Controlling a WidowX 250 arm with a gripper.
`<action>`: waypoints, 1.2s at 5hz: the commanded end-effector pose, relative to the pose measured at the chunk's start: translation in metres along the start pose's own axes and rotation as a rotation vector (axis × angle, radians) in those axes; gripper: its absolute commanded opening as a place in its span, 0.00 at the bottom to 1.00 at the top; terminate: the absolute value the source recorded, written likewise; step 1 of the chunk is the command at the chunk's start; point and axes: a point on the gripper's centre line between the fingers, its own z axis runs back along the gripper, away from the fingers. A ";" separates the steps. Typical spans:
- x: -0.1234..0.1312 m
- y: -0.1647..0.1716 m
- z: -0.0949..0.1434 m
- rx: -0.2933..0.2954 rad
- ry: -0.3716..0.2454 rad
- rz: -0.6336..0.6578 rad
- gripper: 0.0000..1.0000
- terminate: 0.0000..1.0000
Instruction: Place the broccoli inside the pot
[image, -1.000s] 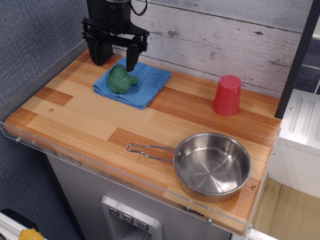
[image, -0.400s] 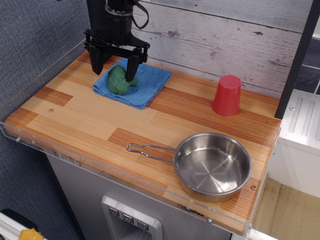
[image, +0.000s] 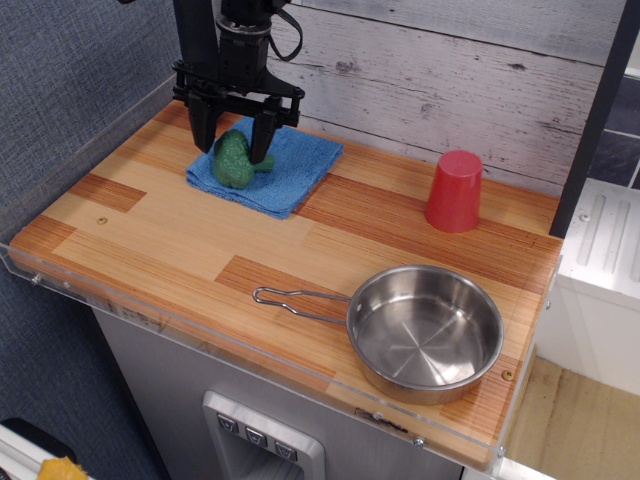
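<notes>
At the far left of the counter I have the black two-fingered gripper (image: 234, 147) hanging straight down over the folded blue cloth (image: 277, 168). The small dark-green bumpy toy broccoli (image: 233, 160) lies on that cloth, right between the two fingers, one at its left flank and one at its right. The jaws stand apart but close about the head; I cannot tell whether they press on it yet, and the broccoli looks to be resting on the cloth, so I count the gripper as not yet clamped. The broccoli's lighter stalk seems to point toward the right finger, so its long axis runs roughly across the jaw gap, though the finger hides part of it.

That is the relation my next move hangs on: the broccoli is directly beneath the tool, so I judge that closing, not travelling, is what is called for first.

Moving right, the striped wooden counter top (image: 180, 250) is bare in the middle. Further right, near the back wall, a red plastic cup (image: 454, 191) stands mouth down, so nothing can be seen inside it. At the front right sits the shallow shiny stainless-steel pot (image: 425, 332), its thin wire-loop handle (image: 298, 299) pointing left. The pot holds nothing, and it lies well apart from the gripper, so a carry across the counter toward the front right remains.
</notes>
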 end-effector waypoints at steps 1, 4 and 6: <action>0.000 0.006 0.004 -0.038 -0.012 0.027 0.00 0.00; -0.008 0.015 0.028 -0.034 -0.042 0.042 0.00 0.00; -0.015 0.020 0.048 -0.061 -0.086 0.040 0.00 0.00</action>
